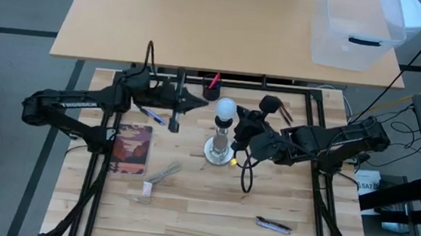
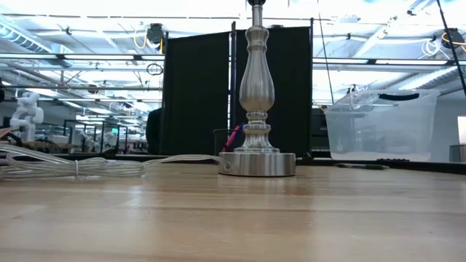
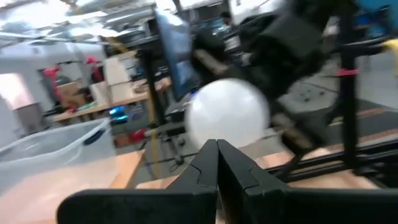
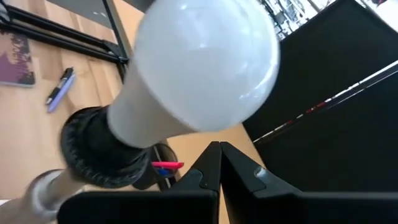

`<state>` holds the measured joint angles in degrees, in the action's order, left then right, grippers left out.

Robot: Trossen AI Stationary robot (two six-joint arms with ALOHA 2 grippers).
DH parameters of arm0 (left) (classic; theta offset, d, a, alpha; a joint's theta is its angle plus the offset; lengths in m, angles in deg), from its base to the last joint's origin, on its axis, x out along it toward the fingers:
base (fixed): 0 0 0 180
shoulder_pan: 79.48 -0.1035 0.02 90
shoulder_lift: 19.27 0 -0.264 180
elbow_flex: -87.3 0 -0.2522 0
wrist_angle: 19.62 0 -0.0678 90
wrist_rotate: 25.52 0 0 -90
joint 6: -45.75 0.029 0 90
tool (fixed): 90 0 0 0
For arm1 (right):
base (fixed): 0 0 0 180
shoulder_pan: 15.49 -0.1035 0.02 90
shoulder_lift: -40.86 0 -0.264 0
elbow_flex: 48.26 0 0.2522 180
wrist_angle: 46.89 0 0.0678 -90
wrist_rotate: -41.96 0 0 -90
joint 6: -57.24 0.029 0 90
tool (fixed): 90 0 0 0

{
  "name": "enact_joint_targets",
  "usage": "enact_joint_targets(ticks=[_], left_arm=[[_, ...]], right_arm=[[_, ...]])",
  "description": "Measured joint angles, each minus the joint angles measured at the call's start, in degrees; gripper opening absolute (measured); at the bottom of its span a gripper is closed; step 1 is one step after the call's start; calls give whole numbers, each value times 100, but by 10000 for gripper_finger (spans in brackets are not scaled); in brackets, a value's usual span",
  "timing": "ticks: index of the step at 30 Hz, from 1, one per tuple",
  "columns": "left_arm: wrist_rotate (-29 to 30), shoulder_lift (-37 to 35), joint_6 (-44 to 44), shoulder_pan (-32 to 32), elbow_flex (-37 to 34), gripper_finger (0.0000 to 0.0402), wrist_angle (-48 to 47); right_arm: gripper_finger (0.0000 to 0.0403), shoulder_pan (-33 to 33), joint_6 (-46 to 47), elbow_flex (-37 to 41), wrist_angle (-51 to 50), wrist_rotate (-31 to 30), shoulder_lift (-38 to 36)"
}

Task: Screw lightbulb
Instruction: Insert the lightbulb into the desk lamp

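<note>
I see my left pincer point(image 1: 199, 100) closed on nothing, hovering just left of the lightbulb point(image 1: 227, 109). The lightbulb sits upright in the black socket point(image 4: 102, 149) atop the silvery stand point(image 1: 219, 151), between my two pincers. My right pincer point(image 1: 246, 121) is also closed and empty, close beside the lightbulb's right, above the wooden surface point(image 1: 210, 203).
</note>
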<state>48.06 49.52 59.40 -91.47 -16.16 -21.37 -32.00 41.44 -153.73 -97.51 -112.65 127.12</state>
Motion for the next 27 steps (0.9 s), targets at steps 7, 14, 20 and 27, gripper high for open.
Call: enact_joint_targets(ticks=[7, 14, 20, 27], left_arm=[[-133, 8, 232, 446, 0, 0, 60], [-46, 252, 113, 530, 0, 0, 427], [48, 485, 35, 527, -2, 0, 557], [82, 485, 11, 526, 0, 0, 675]], right_arm=[[0, 195, -762, 1, 373, 6, -2], [0, 177, -1043, 1, 527, 45, -2], [0, 102, -1086, 1, 537, 33, 27], [0, 102, -1134, 0, 539, 19, 81]])
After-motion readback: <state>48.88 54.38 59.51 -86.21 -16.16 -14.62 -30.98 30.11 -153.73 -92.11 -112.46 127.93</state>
